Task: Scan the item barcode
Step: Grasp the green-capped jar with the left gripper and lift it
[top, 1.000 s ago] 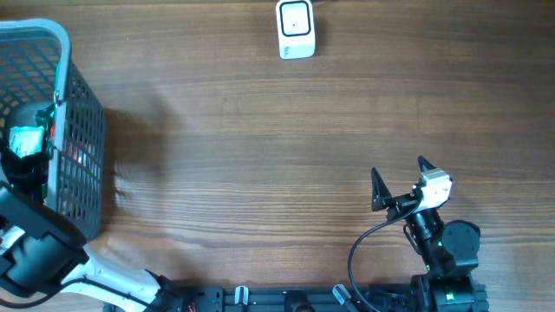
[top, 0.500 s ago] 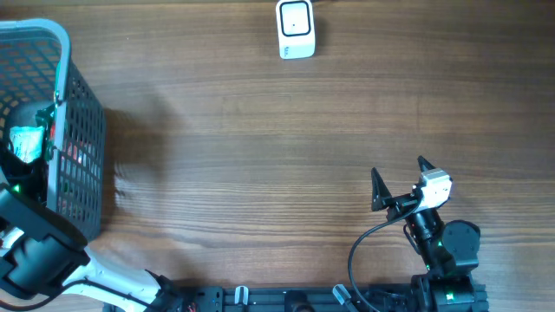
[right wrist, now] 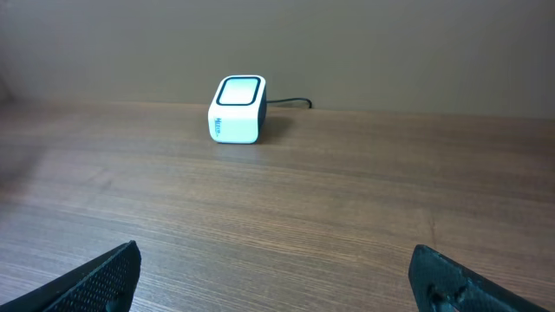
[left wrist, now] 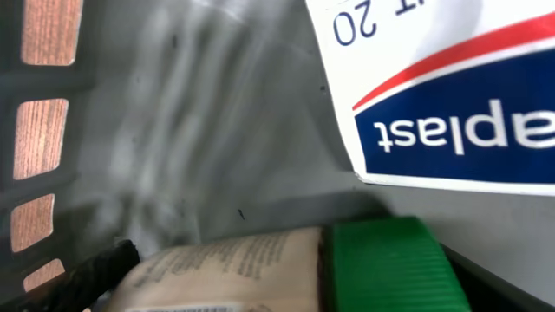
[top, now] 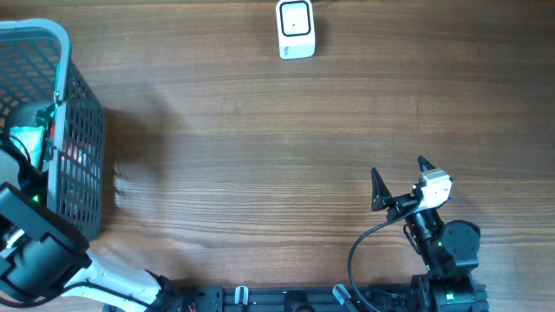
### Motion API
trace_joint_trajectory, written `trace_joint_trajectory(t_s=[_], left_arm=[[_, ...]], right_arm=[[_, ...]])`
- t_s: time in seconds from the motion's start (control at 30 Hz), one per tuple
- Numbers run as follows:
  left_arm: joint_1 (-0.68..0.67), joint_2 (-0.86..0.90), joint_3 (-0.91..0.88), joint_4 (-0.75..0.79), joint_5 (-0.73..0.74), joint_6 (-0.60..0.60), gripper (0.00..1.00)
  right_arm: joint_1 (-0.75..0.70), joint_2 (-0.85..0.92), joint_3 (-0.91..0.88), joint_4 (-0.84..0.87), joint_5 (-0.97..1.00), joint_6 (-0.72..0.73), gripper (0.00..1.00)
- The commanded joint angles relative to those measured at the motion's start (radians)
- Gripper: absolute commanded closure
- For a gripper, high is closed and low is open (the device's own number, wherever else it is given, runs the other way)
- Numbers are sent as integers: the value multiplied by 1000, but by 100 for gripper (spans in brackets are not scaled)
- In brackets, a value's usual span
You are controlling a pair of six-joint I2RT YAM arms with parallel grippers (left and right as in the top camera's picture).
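White boxy barcode scanner (top: 296,29) sits at the bench's (top: 243,165) far edge. Right gripper (top: 398,166) is spread wide. Left gripper (top: 30,140) is inside the grey mesh basket (top: 83,130), its jaws unreadable.

Soft, even light on the table (top: 260,173); faint shadow beside the basket (top: 82,130); scanner (right wrist: 237,109) sharp; left wrist close-up blurred.

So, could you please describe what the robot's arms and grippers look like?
The right arm is black with small green lights, a white camera block at the wrist and a black cable looping beside it. The right gripper has two dark, pointed, textured fingers. The left arm is black with a white link.
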State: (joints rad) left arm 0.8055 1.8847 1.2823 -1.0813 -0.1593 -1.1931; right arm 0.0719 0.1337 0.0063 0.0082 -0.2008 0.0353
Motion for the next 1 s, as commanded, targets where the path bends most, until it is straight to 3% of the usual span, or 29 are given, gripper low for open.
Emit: trace_joint_trajectory(t_s=[0.0,0.13,0.27,0.53,0.67,0.8,0.9,0.97], left_arm=[[3,-1,-23,-2,13,42,19],[3,-2,-14,-2,13,53,21],[3,-2,84,-39,24,158,21],[3,-41,509,-291,49,222,20],[1,-127,711,-354,282,342,20],[-43,-256,747,-329,548,356,20],[-168,-364,747,-288,646,356,19],[-340,-411,747,-287,630,366,18]], right_arm=[[-4,0,-1,6,6,-6,0],[-4,0,-1,6,7,-6,0],[-4,0,-1,6,6,-7,0],[-4,0,-1,6,7,-7,1],[-4,0,-1,6,7,-6,0],[-4,0,-1,6,6,-7,0],[-4,0,-1,6,6,-6,0],[-4,0,-1,6,6,-6,0]])
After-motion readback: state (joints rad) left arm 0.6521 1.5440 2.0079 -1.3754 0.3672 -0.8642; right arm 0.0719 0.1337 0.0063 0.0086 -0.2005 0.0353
